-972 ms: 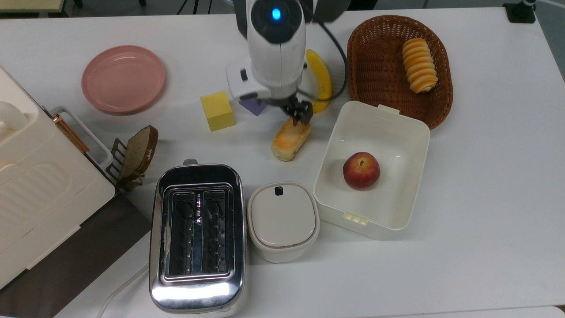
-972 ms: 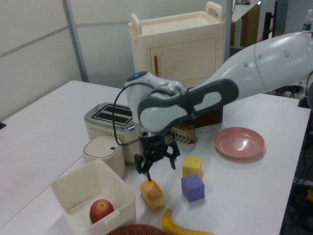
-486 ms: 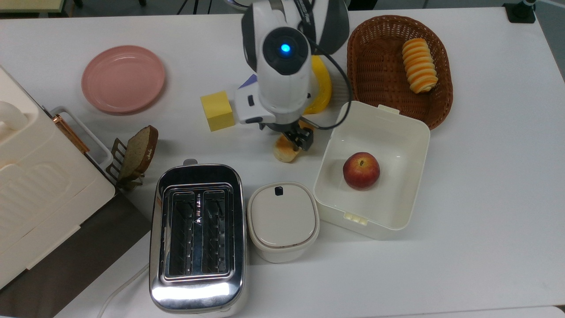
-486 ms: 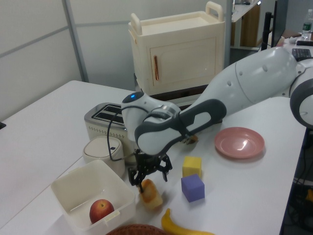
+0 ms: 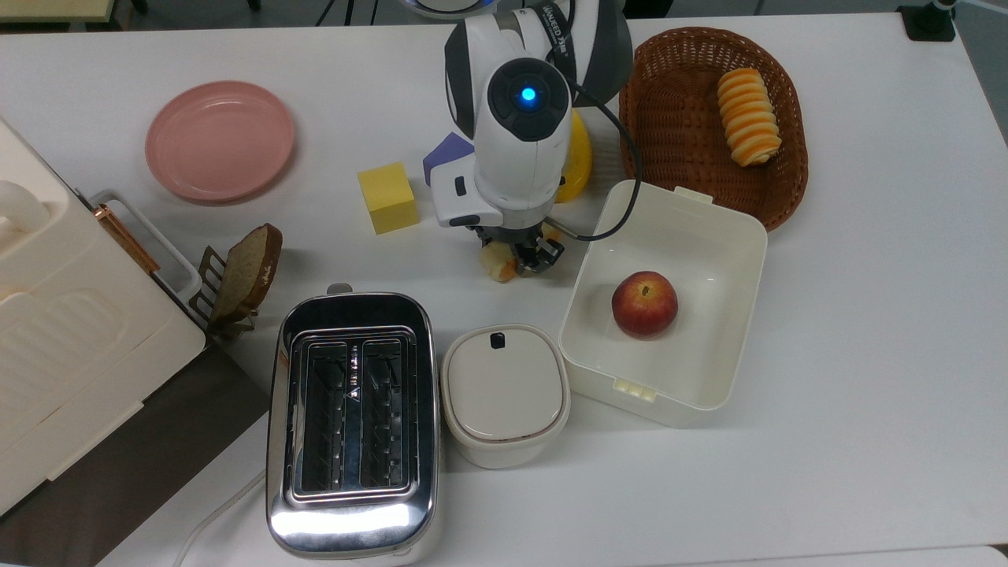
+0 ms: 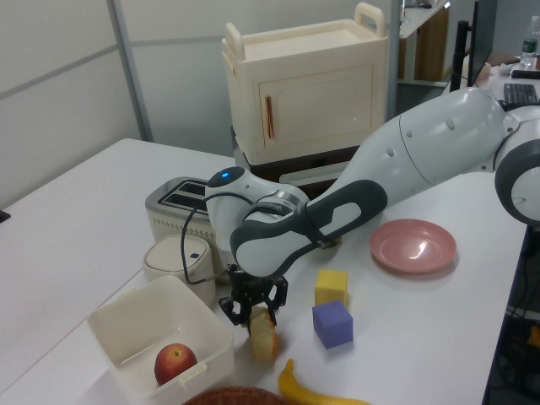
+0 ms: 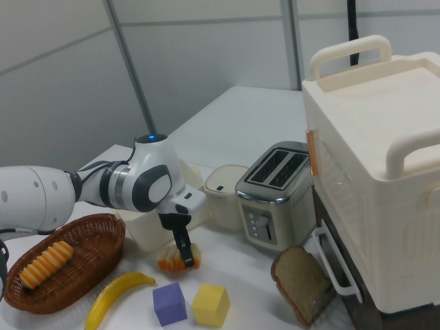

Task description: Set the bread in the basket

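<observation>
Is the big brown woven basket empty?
No. The reddish-brown wicker basket holds one striped orange-and-cream pastry; the rest of its floor is bare.

We're in a lab dressed as a kitchen: long white worktable (image 5: 866, 315), grey partition wall panels (image 7: 206, 62), a chrome two-slot toaster (image 5: 352, 421) and foam yellow cube (image 5: 387, 198) laid out as props.

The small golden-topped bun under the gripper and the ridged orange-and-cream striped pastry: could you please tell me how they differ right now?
The small golden-topped bun lies on the white table; the ridged orange-and-cream striped pastry lies inside the reddish-brown woven wicker basket. The bun's top is smooth and toasted; the pastry is banded in ridges. The gripper sits down over the bun, while the pastry lies untouched. Both are oblong baked goods.
</observation>
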